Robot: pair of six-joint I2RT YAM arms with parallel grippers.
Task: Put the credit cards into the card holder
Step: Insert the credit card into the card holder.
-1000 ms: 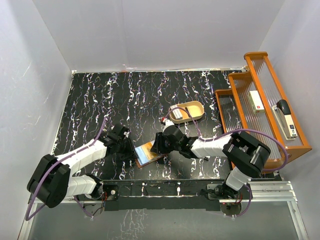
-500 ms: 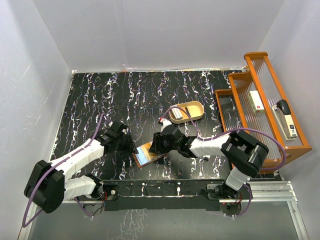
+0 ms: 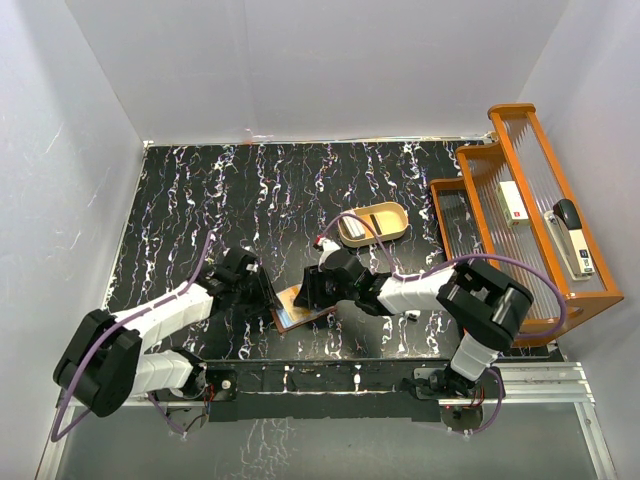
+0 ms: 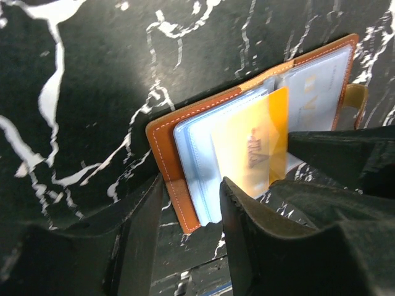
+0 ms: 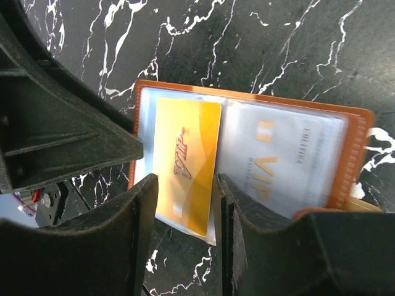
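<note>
So the right claw [image 5: 185, 180] is part open over the credit card [image 5: 185, 145], a yellow-orange one, with a finger at the edge near the holder's fold. The card lies flat on the left half of the card holder [image 5: 357, 154], and its far end looks tucked under the clear sleeve there. The right half has a pale card with VIP lettering [image 5: 278, 161] already behind plastic.

The left claw [image 4: 191, 185] is spread apart, and the holder's brown corner sits in the gap between its fingers. Can't tell if either finger actually touches the leather.

The holder is lying open on the black marbled surface [image 5: 278, 49], near the front edge, right between the two claws. Further back is a tan oval tray [image 3: 385, 212] with something pale in it, and off to the right is a stepped wooden rack [image 3: 512, 108] with a stapler [image 3: 572, 235] on it.
</note>
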